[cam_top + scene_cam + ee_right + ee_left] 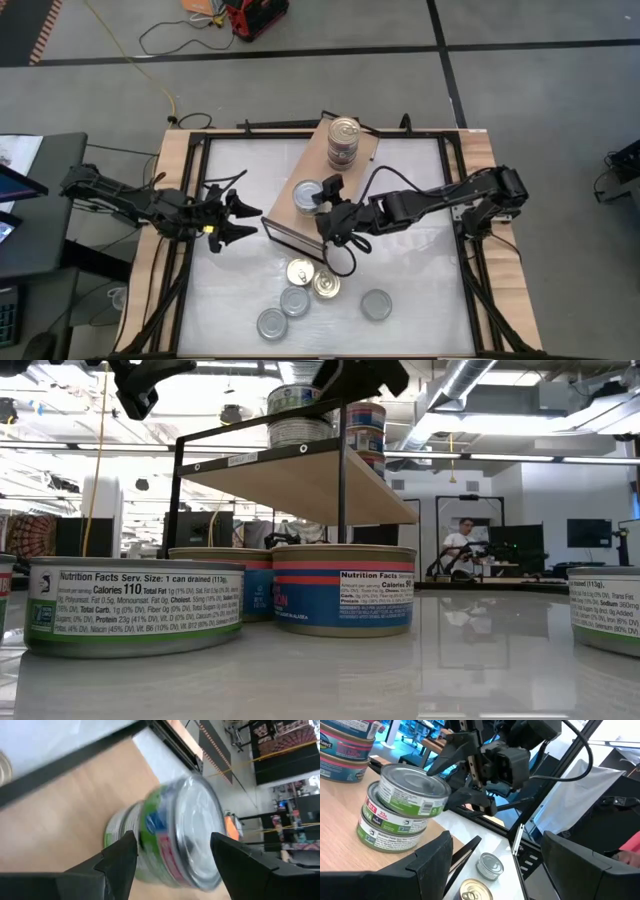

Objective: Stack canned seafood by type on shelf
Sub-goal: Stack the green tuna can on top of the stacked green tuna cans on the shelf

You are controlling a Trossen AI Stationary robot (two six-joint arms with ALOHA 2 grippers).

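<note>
The shelf [318, 165] is a wooden board on a black frame in the middle of the table. At its far end stands a stack of tins [343, 142]. Near its near end, a green-labelled silver-lidded tin [412, 790] sits askew on a like tin [387, 827], with my right gripper [322, 195] part open around the upper one. My left gripper [243, 215] hovers open, left of the shelf, holding nothing. Several loose tins, gold-lidded [300, 271] and silver-lidded [375, 304], lie on the table near the front edge. My right gripper has the upper tin between its two fingers [465, 800], one by the lid and one by the base. The fingers come slanting down from the table's right. The tin is tilted, its low edge resting on the lid of the tin beneath.
Pink-and-blue-labelled tins [345, 745] make up the shelf's far stack. In the low view, tins [345, 588] stand on the table in front of the shelf [300, 475]. A black frame [455, 200] runs round the white table top. A person sits far behind in the room.
</note>
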